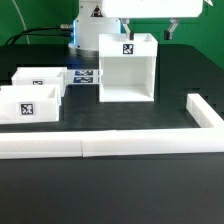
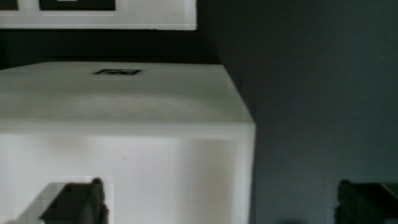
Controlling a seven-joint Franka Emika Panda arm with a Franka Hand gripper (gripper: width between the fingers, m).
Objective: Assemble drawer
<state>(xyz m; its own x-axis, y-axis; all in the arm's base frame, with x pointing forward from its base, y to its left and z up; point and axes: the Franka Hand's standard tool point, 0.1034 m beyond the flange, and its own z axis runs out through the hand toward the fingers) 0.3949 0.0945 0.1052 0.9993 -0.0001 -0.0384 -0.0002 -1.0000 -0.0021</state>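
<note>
The white drawer housing (image 1: 125,68), an open-fronted box with a black tag on its top wall, stands at the table's middle. In the wrist view its top face (image 2: 125,105) fills part of the picture's left side, with a tag near the far edge. Two small white drawer trays (image 1: 40,78) (image 1: 28,102) lie at the exterior view's left. My gripper (image 1: 146,30) hangs above the housing's rear right part, jaws wide open and empty. In the wrist view the gripper (image 2: 222,205) has one dark finger (image 2: 71,203) over the housing and the other over the dark table beside it.
The marker board (image 1: 88,75) lies flat between the trays and the housing. A long white L-shaped rail (image 1: 110,146) runs along the front and turns back at the exterior view's right (image 1: 206,115). The table is black. A white tagged part (image 2: 98,12) shows beyond the housing.
</note>
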